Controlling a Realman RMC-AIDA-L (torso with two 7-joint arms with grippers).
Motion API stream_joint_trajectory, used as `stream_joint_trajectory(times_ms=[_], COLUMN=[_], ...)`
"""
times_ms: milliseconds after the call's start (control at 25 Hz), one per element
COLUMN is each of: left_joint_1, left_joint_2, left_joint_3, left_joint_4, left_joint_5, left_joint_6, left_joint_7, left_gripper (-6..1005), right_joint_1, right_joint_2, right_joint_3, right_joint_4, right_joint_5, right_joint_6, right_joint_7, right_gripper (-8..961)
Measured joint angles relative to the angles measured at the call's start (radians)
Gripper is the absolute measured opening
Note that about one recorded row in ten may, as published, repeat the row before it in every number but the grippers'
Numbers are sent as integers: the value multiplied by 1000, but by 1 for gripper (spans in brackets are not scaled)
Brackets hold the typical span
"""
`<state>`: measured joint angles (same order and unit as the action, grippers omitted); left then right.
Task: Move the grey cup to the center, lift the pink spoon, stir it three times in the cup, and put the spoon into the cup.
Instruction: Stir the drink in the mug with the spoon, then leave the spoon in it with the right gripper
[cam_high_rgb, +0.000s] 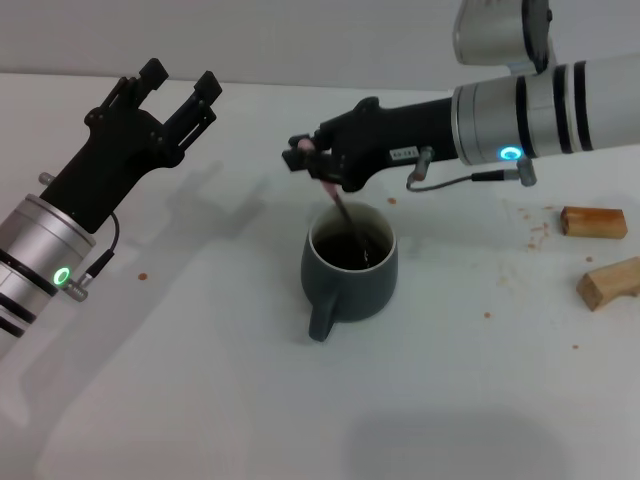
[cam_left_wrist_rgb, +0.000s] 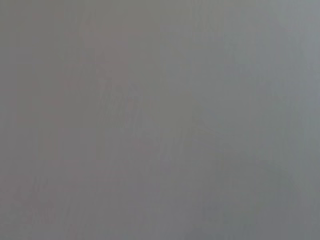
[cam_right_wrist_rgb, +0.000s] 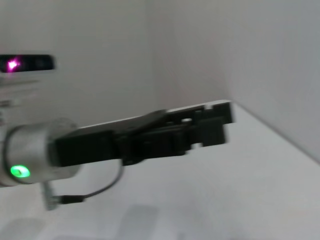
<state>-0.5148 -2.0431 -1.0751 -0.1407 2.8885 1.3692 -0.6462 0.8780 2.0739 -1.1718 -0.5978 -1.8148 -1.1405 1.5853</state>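
The grey cup (cam_high_rgb: 350, 272) stands at the middle of the white table, handle toward me, with dark liquid inside. My right gripper (cam_high_rgb: 308, 158) is just behind and above the cup, shut on the top of the pink spoon (cam_high_rgb: 334, 203). The spoon slants down into the cup and its bowl is hidden in the liquid. My left gripper (cam_high_rgb: 180, 88) is open and empty, raised at the far left, away from the cup; it also shows in the right wrist view (cam_right_wrist_rgb: 220, 122). The left wrist view shows only plain grey.
Two brown wooden blocks (cam_high_rgb: 593, 221) (cam_high_rgb: 609, 283) lie on the table at the right edge. Small reddish specks are scattered on the white table (cam_high_rgb: 200, 380) near them and by the left arm.
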Motion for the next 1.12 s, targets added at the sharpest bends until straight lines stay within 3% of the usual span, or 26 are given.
stream_joint_trajectory(times_ms=[400, 600, 880, 1120], left_joint_1=[1, 1, 1, 1], left_joint_2=[0, 2, 5, 5], left_joint_3=[-8, -9, -9, -5], left_joint_4=[7, 7, 5, 1], left_joint_5=[-1, -4, -3, -1], left_joint_6=[-3, -5, -19, -19], left_joint_7=[0, 1, 0, -5], left_gripper=[783, 783, 783, 783], right_joint_1=[69, 71, 24, -66], right_joint_2=[9, 11, 7, 8], right_joint_3=[-99, -136, -192, -182], right_joint_4=[25, 23, -11, -118], right_joint_5=[8, 22, 75, 80], right_joint_6=[154, 148, 104, 70], right_joint_7=[0, 0, 3, 37], right_gripper=[101, 102, 115, 156])
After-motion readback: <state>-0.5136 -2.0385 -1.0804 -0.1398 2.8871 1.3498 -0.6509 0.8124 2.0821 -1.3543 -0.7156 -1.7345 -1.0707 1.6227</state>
